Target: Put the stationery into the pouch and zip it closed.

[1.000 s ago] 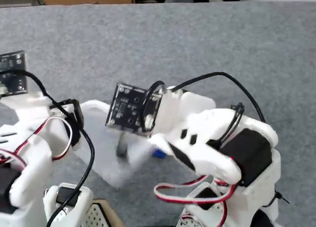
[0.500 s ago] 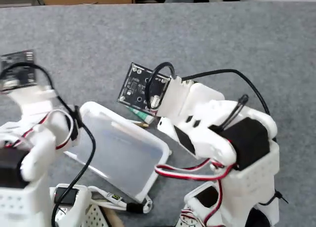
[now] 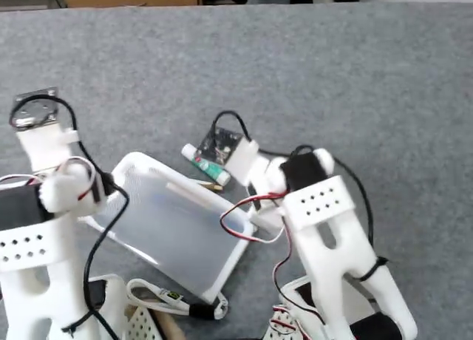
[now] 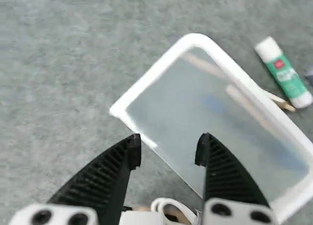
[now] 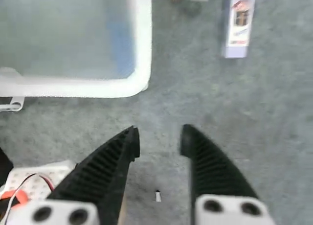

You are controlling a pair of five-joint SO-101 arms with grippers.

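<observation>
The translucent pouch [image 3: 174,225] with a white rim lies flat on the grey table between the two arms. A blue shape and pale sticks show through its wall; I cannot tell if they are inside or under it. A green and white glue stick [image 3: 207,163] and a wooden pencil end [image 3: 212,184] lie against its far edge. My left gripper [image 4: 167,149] hovers open over the pouch's [image 4: 210,112] near-left corner, with the glue stick [image 4: 284,73] beyond. My right gripper [image 5: 159,137] is open above bare table beside a pouch corner [image 5: 142,49], near a purple and white eraser [image 5: 238,20].
A white cable with a black plug [image 3: 177,299] lies by the pouch's front edge, next to the arm bases. A tiny white speck [image 5: 157,195] sits on the table under the right gripper. The table's far half is open grey felt.
The right arm has drawn back from over the pouch. The right arm's wrist has dropped low beside the glue stick, and the whole pouch now shows.
</observation>
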